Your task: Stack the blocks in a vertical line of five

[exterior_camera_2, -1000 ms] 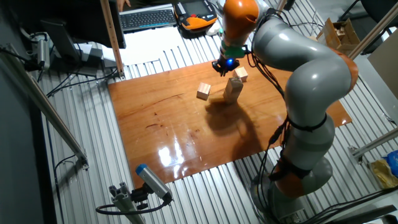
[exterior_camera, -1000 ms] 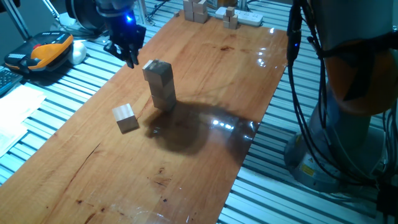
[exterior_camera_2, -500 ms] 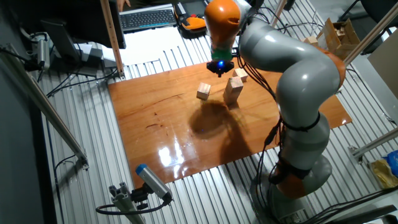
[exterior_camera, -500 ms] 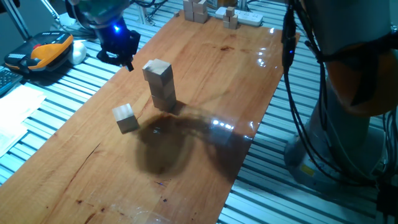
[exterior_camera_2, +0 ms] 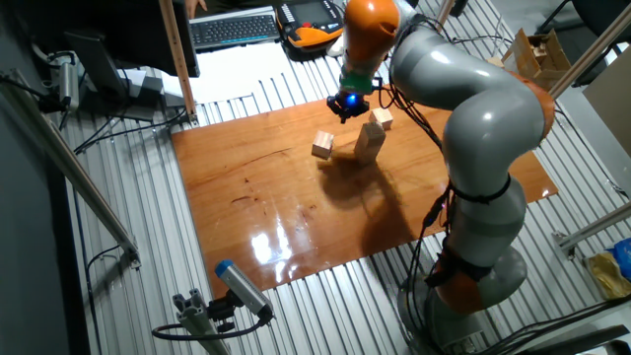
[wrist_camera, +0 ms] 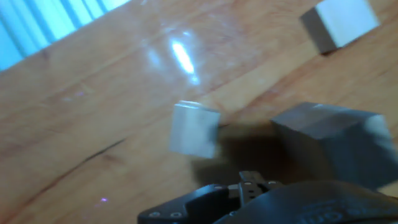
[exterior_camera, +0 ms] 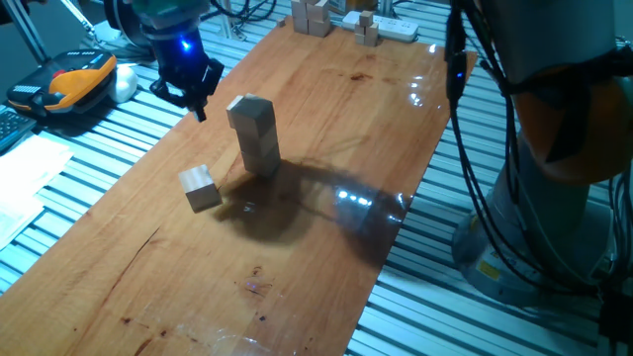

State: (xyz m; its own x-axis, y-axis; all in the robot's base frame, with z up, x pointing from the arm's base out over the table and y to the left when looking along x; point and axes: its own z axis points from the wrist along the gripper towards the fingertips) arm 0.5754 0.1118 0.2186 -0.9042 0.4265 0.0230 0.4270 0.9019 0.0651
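A short stack of pale wooden blocks [exterior_camera: 256,135] stands mid-table, also seen as the stack [exterior_camera_2: 369,142] and, close up on the right, the stack's top [wrist_camera: 328,142]. One loose block [exterior_camera: 200,188] lies left of it and nearer the front edge; it shows as the block [exterior_camera_2: 322,146] and the block [wrist_camera: 194,129]. Another block [exterior_camera_2: 383,118] sits just behind the stack, the same block [wrist_camera: 339,23]. My gripper [exterior_camera: 188,91] hovers in the air to the left of the stack and a little nearer the front, apart from it. It is shut with nothing between its fingers. It also appears as the gripper [exterior_camera_2: 345,104].
A cluster of small wooden blocks [exterior_camera: 312,16] and a white strip [exterior_camera: 391,28] sit at the table's far end. An orange device [exterior_camera: 74,79] and papers lie off the left edge. The arm's base [exterior_camera: 554,227] stands to the right of the table.
My gripper has drifted a little left, away from the stack's top and toward the table's left edge. The arm's shadow has shifted. The blocks have not moved.
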